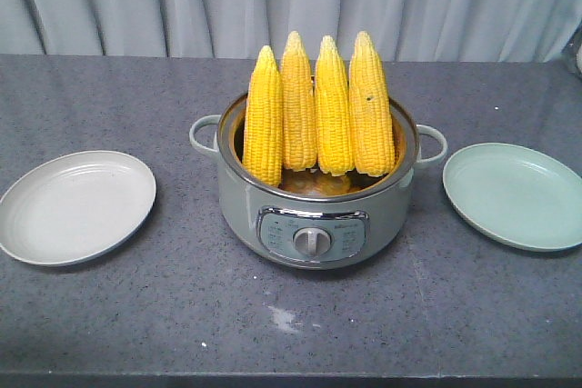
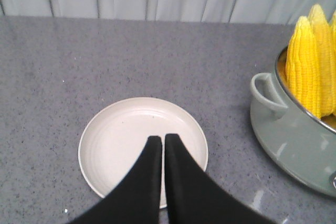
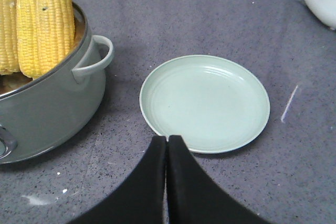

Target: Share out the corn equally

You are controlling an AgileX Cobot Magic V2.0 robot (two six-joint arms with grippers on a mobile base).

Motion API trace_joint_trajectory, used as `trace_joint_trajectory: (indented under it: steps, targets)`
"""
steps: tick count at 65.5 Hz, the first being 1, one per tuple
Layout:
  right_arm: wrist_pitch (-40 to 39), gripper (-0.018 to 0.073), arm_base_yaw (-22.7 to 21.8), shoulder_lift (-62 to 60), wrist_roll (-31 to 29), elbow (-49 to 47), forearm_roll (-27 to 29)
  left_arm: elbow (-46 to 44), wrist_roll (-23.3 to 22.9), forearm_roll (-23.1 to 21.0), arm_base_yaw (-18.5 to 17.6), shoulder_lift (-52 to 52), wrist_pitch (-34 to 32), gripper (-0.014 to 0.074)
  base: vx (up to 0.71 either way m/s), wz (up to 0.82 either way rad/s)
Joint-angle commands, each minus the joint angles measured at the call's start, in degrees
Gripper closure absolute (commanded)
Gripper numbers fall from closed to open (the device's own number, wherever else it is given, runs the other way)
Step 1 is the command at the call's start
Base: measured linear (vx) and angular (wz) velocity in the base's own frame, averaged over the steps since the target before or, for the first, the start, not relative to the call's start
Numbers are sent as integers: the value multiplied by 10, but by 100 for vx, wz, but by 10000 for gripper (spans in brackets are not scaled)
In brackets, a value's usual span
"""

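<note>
Left tool [image 2: 160, 139] stuck up from the bottom edge of its wrist view, a bit left of centre, both black fingers [image 2: 139, 182] pressed together so only a thin seam showed between them. They were wide at the bottom and tapered to blunt tips around the lower middle of the frame, with nothing pinched between them. Right tool [image 3: 167, 139] looked pretty much the same in its own wrist view: black fingers [image 3: 191, 187] squeezed flat against each other, rising from the bottom centre, tips in the lower middle, holding nothing.
</note>
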Motion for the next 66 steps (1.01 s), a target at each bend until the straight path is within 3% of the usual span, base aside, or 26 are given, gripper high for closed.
trace_joint_trajectory:
  steps: [1,15,57,66]
  targets:
    - [-6,570,-3,42,-2,-57,7,-54,-7,-7,0,38,18,603,0,0]
    - [35,570,-3,107,-2,-109,21,-120,-6,-7,0,121,85,603,0,0]
    - [87,563,-3,147,-4,-111,21,-121,-6,-7,0,135,86,596,0,0]
    - [93,497,-3,147,-8,-111,21,-121,0,-7,0,135,85,540,0,0]
